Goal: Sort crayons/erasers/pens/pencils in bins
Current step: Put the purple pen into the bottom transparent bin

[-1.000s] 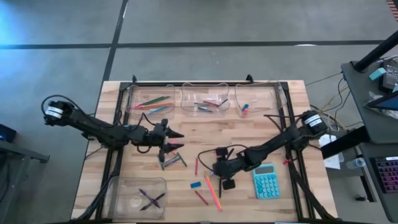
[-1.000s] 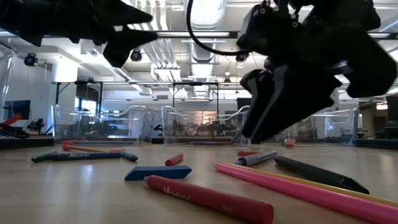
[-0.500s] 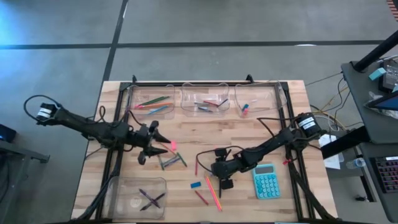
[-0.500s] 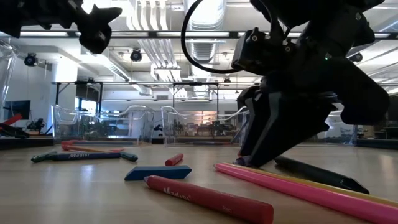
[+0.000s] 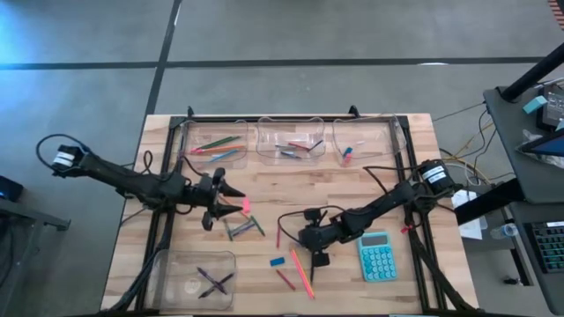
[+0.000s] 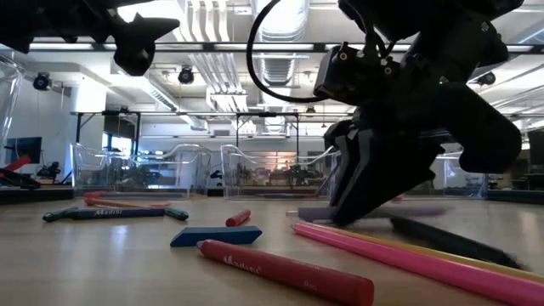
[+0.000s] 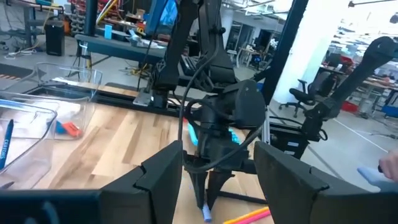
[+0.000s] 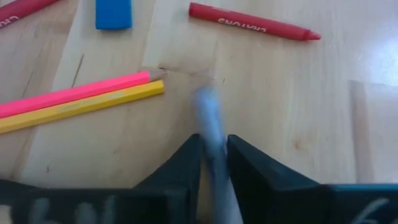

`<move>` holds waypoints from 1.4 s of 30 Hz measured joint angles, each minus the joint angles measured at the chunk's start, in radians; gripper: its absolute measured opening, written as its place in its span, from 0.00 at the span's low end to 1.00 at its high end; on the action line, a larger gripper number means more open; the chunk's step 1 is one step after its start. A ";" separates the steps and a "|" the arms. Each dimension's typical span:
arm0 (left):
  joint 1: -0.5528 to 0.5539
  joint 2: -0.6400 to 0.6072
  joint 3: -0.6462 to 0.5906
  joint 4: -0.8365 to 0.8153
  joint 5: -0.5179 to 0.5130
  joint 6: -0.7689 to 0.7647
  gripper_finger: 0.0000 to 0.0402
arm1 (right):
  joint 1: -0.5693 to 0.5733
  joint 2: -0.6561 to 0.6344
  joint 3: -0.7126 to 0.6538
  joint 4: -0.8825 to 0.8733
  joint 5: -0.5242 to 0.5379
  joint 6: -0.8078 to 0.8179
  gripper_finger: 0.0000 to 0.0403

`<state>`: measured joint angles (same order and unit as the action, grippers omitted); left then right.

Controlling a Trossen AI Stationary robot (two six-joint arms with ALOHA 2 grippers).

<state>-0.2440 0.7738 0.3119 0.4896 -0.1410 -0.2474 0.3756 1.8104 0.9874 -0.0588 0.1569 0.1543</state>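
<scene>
Right gripper (image 8: pixel 212 163): jaws closed on a grey, blurred crayon (image 8: pixel 210 127), low at table centre. Just beside it: pink pencil (image 8: pixel 74 93), yellow pencil (image 8: pixel 81 107), red crayon (image 8: pixel 252 22), flat blue eraser (image 8: pixel 114 14).

Left gripper (image 5: pixel 231 203): jaws parted, holding nothing, raised left of centre.

Clear plastic bins (image 5: pixel 289 141): three along far edge, one near-left.
</scene>
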 joint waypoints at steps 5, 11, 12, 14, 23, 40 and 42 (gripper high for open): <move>0.000 0.045 0.003 0.038 -0.001 0.023 0.46 | -0.002 -0.003 0.000 -0.003 0.000 -0.025 0.07; 0.002 0.088 0.004 0.091 -0.003 0.050 0.46 | -0.003 -0.034 -0.004 -0.029 0.025 -0.043 0.07; 0.002 0.093 0.004 0.096 -0.003 0.052 0.46 | -0.003 -0.045 -0.006 -0.040 0.032 -0.043 0.07; 0.002 0.102 0.004 0.107 -0.003 0.053 0.46 | -0.003 -0.068 -0.007 -0.042 0.050 -0.043 0.07; 0.002 0.221 0.005 0.299 -0.003 0.151 0.46 | 0.041 -0.217 -0.025 0.085 0.055 -0.052 0.07; 0.002 0.697 0.170 0.644 -0.017 0.158 0.57 | 0.002 -0.342 -0.330 1.091 0.132 -0.192 0.07; 0.002 0.751 0.208 0.644 -0.017 0.159 0.63 | -0.004 -0.338 -0.346 1.132 0.133 -0.190 0.07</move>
<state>-0.2417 1.5249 0.5202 1.1332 -0.1580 -0.0889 0.3712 1.4723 0.6413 1.0735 0.2901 -0.0359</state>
